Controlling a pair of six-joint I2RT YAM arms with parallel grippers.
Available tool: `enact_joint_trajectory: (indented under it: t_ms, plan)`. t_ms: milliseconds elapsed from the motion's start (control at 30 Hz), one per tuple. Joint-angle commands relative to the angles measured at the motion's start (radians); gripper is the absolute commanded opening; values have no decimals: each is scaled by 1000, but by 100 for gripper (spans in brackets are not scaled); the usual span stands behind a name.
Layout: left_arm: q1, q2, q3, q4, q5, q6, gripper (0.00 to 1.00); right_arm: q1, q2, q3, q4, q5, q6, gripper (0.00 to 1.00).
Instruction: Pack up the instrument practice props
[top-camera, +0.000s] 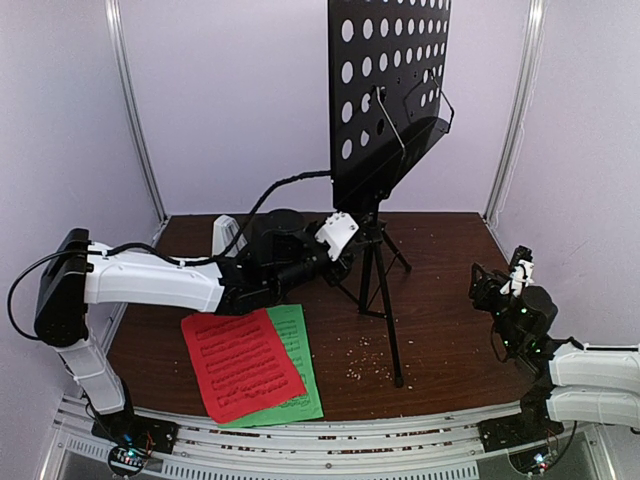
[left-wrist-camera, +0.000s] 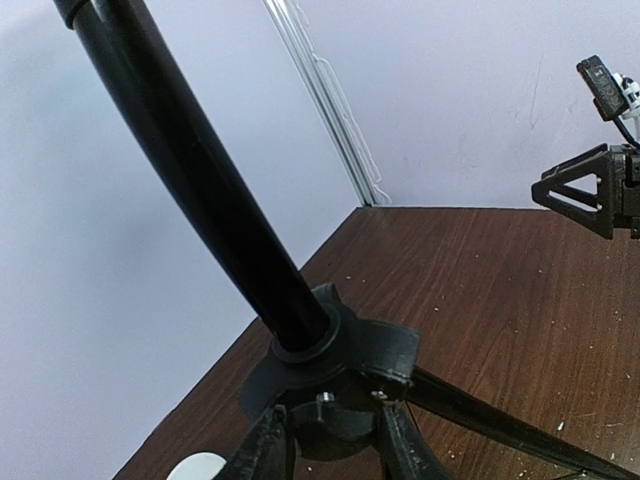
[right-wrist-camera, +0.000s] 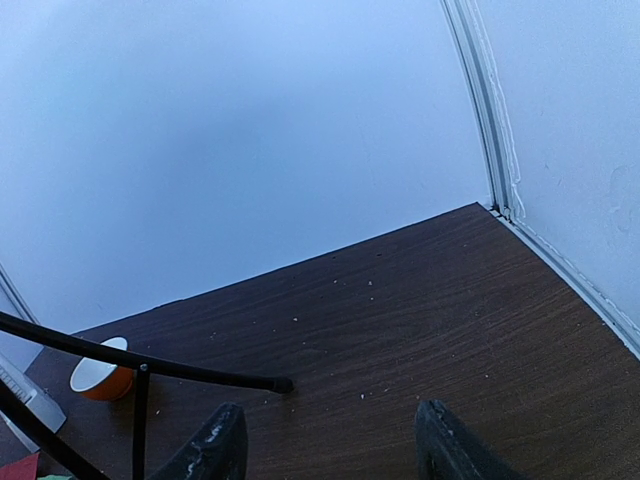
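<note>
Your left gripper (top-camera: 352, 240) is in low on the music stand (top-camera: 385, 120), at the tripod hub (left-wrist-camera: 335, 355), prob. because that's the stiffest spot to hold a tall, top-heavy thing w/o tipping it. Jaws are part-closed, fingers (left-wrist-camera: 268, 448) either side of the hub's underside; can't tell if they bite. Right gripper (right-wrist-camera: 330, 450) hangs near the right edge of the table (top-camera: 440, 300), well apart from the stand, jaws roughly half open w/ nothing btwn them. My guess: it's parked clear.

Stand is upright mid-table. Red page (top-camera: 240, 365) lies on the green page (top-camera: 300, 345) at near left.

Top view gives you the perforated desk (top-camera: 390, 80) and both pages. Only the left wrist cam shows the finger-to-hub fit. Only the right wrist cam shows the white-and-orange bowl (right-wrist-camera: 100, 377) beyond a stand leg. The white thing (top-camera: 222, 235) behind the left arm is prob. the metronome, but it's too hidden to be sure.
</note>
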Motion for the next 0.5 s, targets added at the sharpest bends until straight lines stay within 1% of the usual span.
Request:
enact_joint_trajectory:
  t_ms: [0,300,467]
  plan:
    - [-3,18,34,45,-12,-1,35,-3,-9,1,17,-1,3,59]
    - [-3,24,32,53,-16,-14,34,-4,-15,-1,16,5,4,61]
    - [-2,23,31,52,-13,-33,19,-3,-19,-3,15,7,4,61]
